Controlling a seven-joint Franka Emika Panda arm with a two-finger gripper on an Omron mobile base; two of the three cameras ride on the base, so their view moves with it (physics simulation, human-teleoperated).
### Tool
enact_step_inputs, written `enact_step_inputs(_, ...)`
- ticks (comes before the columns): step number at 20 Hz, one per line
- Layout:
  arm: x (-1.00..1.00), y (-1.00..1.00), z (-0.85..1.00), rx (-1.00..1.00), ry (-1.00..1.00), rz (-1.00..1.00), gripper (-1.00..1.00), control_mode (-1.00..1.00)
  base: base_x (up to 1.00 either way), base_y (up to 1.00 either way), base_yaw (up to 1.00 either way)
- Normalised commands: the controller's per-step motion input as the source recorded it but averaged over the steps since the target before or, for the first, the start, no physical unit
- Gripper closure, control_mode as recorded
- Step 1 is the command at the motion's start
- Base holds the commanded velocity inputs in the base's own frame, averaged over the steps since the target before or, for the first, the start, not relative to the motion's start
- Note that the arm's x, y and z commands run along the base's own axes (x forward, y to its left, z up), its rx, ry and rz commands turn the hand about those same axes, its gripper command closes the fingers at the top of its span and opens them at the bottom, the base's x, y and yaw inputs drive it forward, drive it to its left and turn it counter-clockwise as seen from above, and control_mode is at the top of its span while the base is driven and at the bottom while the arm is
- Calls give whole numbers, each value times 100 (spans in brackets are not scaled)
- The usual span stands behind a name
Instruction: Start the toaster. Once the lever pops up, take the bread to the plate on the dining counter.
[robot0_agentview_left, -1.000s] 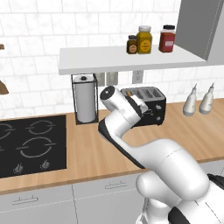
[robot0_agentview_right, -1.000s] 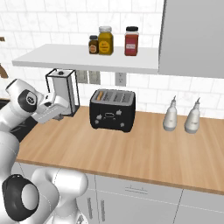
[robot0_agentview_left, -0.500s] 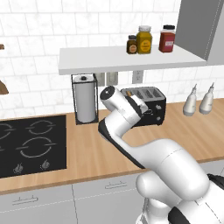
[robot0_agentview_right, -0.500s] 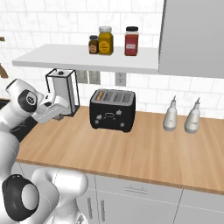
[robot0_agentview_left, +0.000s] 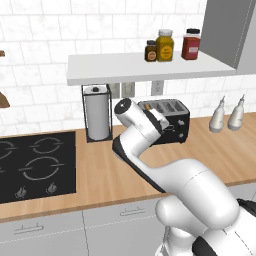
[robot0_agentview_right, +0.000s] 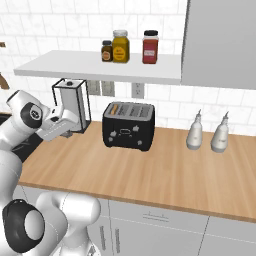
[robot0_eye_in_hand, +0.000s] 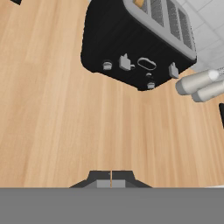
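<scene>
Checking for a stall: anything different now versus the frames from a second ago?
Nothing visibly changed. The gripper is shut and empty, short of the toaster and not touching it. The bread sits in a slot, and the paper towel roll and the two bottles stand where they were.

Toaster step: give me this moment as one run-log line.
hand: shut, empty, short of toaster | toaster: on wall counter, left lever down | bread: in leftmost slot | phase: waiting for lever to pop up
</scene>
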Motion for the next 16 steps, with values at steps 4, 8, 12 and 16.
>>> enact_step_inputs(4, 0, 0, 0, 0, 0, 0, 100, -100, 0, 0, 0)
enact_step_inputs(8, 0, 0, 0, 0, 0, 0, 100, -100, 0, 0, 0)
enact_step_inputs(12, 0, 0, 0, 0, 0, 0, 100, -100, 0, 0, 0)
enact_step_inputs(16, 0, 0, 0, 0, 0, 0, 100, -100, 0, 0, 0)
